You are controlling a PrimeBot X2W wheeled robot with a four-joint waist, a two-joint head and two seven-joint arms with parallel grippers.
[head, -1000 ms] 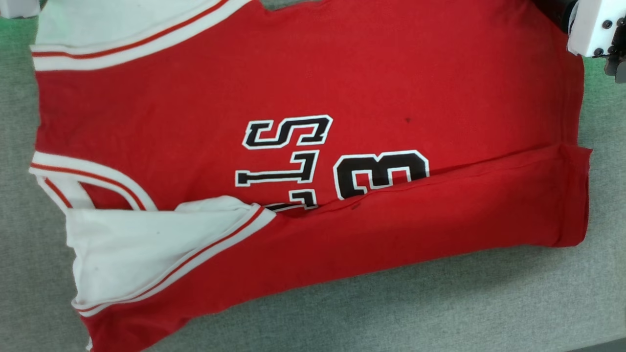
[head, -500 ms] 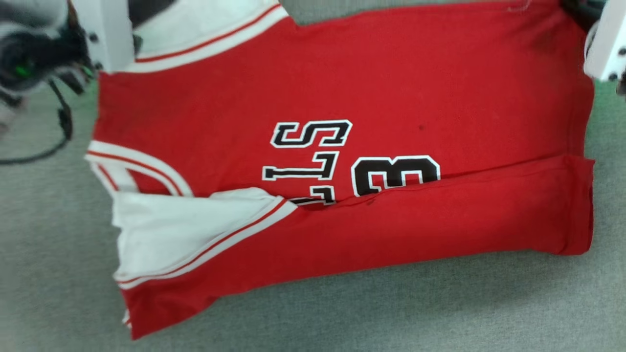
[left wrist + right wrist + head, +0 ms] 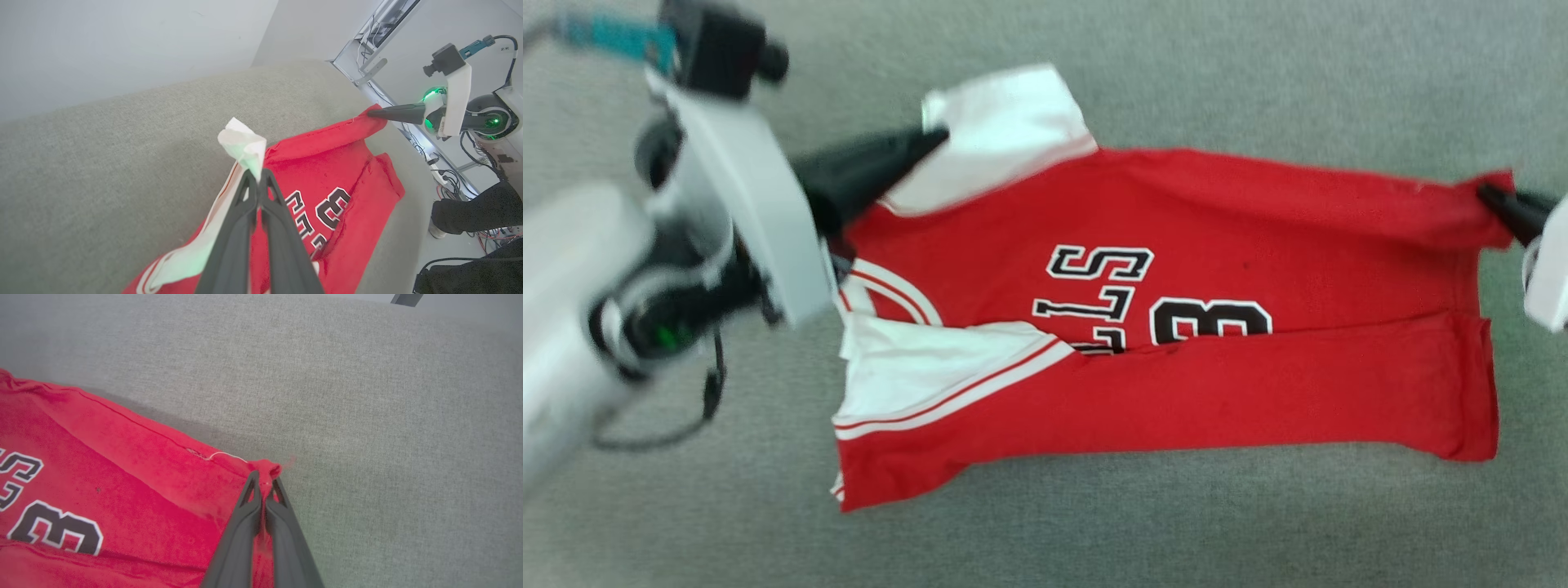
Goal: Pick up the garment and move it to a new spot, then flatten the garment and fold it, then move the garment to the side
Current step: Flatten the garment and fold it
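Observation:
The garment (image 3: 1192, 220), a red jersey with white sleeves and black lettering, lies on the grey surface (image 3: 1258, 82) with its near long side folded over the chest. Its far edge is raised between both grippers. My left gripper (image 3: 935, 136) is shut on the white far sleeve (image 3: 1005, 122), seen pinched at the fingertips in the left wrist view (image 3: 256, 173). My right gripper (image 3: 1490, 196) is shut on the red hem corner (image 3: 267, 471). In the left wrist view the garment (image 3: 335, 163) hangs toward the right gripper (image 3: 374, 114).
Grey fabric surface (image 3: 367, 396) stretches wide beyond the garment. In the left wrist view, cables and a metal frame (image 3: 372, 65) stand past the surface's edge, and a person's dark-clothed leg (image 3: 474, 212) is at the lower right.
The head camera has pulled back, so the jersey looks smaller. Both grippers now hold the far edge lifted and pulled toward the near side; the far sleeve is bunched at the left fingertips.

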